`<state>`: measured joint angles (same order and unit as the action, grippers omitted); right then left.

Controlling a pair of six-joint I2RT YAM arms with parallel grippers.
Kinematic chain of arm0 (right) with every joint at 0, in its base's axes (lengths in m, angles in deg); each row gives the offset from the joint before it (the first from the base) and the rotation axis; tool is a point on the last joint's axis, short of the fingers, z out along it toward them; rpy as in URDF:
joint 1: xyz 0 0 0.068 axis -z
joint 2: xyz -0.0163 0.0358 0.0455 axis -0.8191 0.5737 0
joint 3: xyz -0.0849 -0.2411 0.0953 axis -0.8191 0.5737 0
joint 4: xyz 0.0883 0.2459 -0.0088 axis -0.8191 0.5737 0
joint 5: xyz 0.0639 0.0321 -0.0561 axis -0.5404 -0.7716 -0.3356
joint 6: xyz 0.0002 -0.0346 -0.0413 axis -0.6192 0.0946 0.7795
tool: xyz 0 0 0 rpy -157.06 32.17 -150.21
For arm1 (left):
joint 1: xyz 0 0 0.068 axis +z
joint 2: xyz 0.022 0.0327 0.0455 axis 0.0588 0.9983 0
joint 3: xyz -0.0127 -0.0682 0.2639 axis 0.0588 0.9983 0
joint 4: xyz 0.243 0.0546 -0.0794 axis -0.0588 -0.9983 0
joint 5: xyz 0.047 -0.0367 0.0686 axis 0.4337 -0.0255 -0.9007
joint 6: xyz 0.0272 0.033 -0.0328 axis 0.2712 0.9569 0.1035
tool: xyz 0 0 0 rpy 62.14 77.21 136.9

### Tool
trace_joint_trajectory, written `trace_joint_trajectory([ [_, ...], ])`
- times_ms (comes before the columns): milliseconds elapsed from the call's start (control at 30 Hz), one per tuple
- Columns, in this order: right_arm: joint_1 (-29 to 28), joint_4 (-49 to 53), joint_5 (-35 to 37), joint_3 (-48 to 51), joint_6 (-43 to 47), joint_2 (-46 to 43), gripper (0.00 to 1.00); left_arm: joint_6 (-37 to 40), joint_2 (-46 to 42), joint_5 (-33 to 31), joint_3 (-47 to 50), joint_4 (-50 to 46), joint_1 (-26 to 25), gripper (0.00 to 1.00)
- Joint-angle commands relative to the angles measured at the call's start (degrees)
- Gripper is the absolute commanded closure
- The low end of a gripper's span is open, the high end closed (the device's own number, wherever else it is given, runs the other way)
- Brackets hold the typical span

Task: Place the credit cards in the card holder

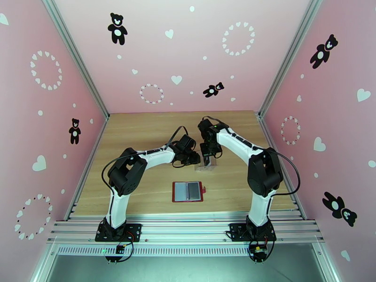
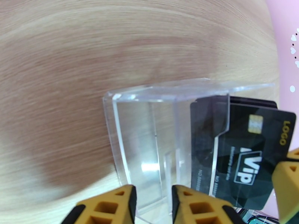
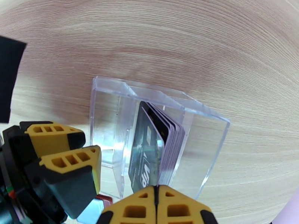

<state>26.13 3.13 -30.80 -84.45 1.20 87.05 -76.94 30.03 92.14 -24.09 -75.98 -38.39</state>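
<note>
While the left claw (image 2: 151, 195) straddles the tray (image 2: 149, 90) edge, cards (image 2: 246, 146) stand inside.

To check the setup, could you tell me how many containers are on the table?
2: a clear tray holding the cards, mid-table, and an open red wallet lying flat nearer the front edge.

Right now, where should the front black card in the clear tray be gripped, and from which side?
Pinch the front card at its free upper edge, coming from above. It stands on edge; the clear tray walls cover its lower part. The right gripper seems closed there.
</note>
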Motion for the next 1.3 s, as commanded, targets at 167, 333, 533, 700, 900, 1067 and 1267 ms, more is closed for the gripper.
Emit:
trace_joint_trajectory([
  [167,0.4,2.2,-2.8,0.0,-1.3,-6.8,1.00,1.0,-2.9,-1.0,1.7,-1.1,0.6,0.69],
  [333,0.4,1.3,-6.2,1.3,-2.2,-11.4,1.00,0.9,-6.9,-1.0,3.4,-0.3,0.6,0.69],
  [533,0.6,-1.6,-11.9,6.8,-2.9,-19.3,1.00,1.2,-15.6,-2.1,9.2,1.4,0.6,0.69],
  [700,0.6,-5.7,-23.0,14.0,-4.9,-26.8,1.00,1.1,-25.7,-1.5,17.0,1.8,0.6,0.68],
  [900,-0.2,-13.8,-34.5,27.1,-11.0,-36.7,1.00,-1.0,-41.6,0.9,32.9,4.1,0.6,0.67],
  [1067,-4.7,-21.8,-36.3,36.4,-17.0,-40.4,1.00,-4.7,-53.1,3.0,46.3,6.8,0.1,0.65],
  [1267,-10.7,-32.0,-33.5,44.8,-23.0,-38.3,1.00,-8.0,-53.9,3.0,54.4,12.1,-2.3,0.66],
])
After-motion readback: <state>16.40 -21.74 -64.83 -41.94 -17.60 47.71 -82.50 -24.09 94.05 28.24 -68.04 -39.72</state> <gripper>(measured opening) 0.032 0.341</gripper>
